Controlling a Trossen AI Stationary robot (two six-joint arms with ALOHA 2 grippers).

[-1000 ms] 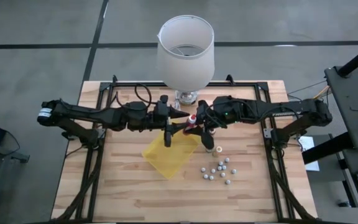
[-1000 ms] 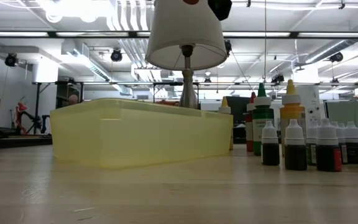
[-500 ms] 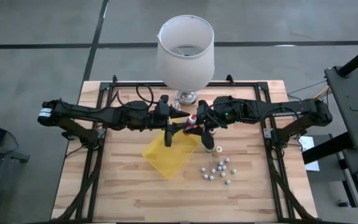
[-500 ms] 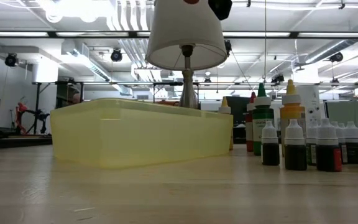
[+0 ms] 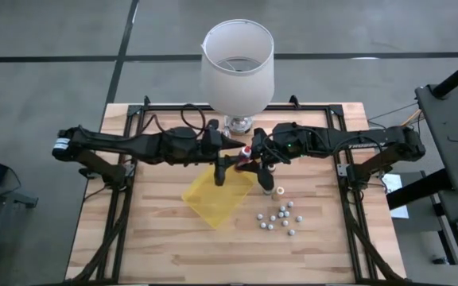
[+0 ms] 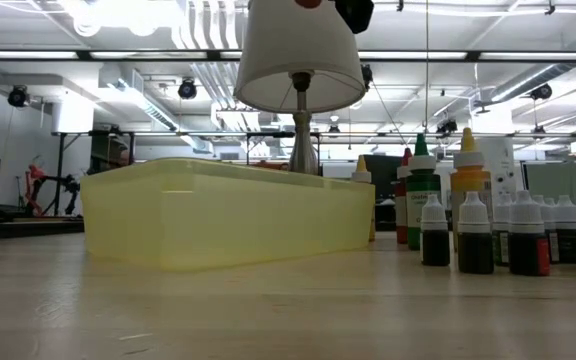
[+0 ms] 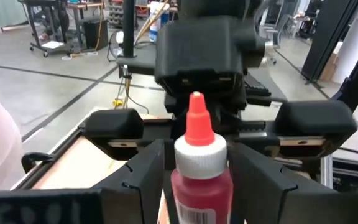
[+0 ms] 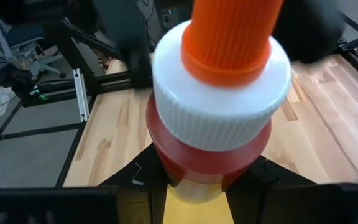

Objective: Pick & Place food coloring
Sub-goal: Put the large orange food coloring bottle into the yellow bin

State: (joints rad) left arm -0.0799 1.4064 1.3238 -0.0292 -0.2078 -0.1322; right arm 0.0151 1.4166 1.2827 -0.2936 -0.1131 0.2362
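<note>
Above the yellow tray (image 5: 213, 202), the right gripper (image 5: 249, 157) pinches a red bottle (image 7: 199, 180); the left gripper (image 5: 223, 171), spread, flanks it for handover.

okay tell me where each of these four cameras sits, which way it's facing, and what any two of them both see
High: overhead, facing steeply down at a tilt; both arms meet over the yellow tray.
Low: table height, facing level across; tray, lamp, bottles; no arm clearly shows.
Left wrist: faces the red bottle between its fingers.
Right wrist: faces the same bottle's cap, close up.
Shared: both wrist views see the red bottle.
</note>
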